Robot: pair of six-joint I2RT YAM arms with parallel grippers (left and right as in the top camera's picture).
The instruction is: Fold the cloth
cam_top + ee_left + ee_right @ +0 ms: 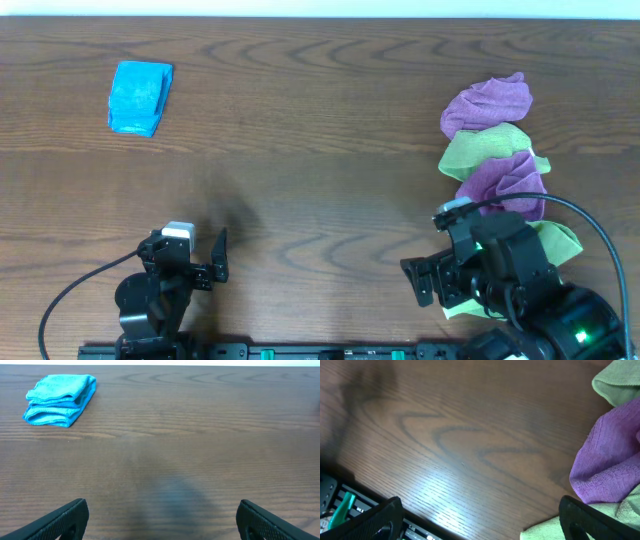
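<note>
Toward the upper left of the overhead frame your cloth (140,98) lies compactly folded on the table (320,120), long axis running up-frame, well ahead of the left fingers (60,522), which are nearer than the right fingers (370,520); both pairs stand spread, empty.

Bright blue cloth (140,97), soft microfibre, lay folded into a compact layered rectangle, stitched edges stacked along one side, flat on the table (320,120), towards its far-left corner
</note>
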